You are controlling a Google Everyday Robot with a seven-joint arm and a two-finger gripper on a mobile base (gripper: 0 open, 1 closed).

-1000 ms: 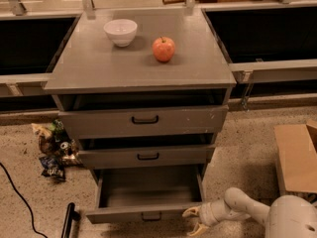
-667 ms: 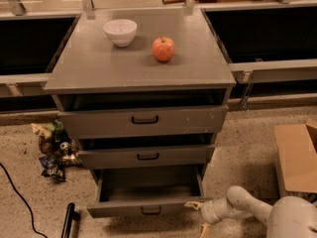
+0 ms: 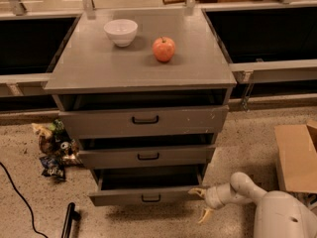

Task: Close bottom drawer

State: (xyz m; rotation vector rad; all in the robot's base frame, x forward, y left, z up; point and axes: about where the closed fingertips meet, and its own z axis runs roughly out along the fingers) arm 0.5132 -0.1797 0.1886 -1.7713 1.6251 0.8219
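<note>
The bottom drawer (image 3: 146,197) is the lowest of three in the grey cabinet (image 3: 138,68). It stands out partway, with a dark gap above its narrow front panel and a small black bar handle (image 3: 151,199). My gripper (image 3: 202,203) is at the drawer's right front corner, low near the floor. One pale fingertip (image 3: 196,192) touches the panel's right end and the other points down at the floor. The fingers are spread open and hold nothing. The white arm (image 3: 237,190) reaches in from the lower right.
A white bowl (image 3: 121,31) and a red apple (image 3: 164,49) sit on the cabinet top. Snack bags (image 3: 53,149) lie on the floor at the left, by a black cable (image 3: 20,197) and a black handle (image 3: 69,219). A cardboard box (image 3: 296,155) stands at the right.
The bottom drawer has slid part of the way in. My gripper has followed it toward the cabinet, staying against its right front corner.
</note>
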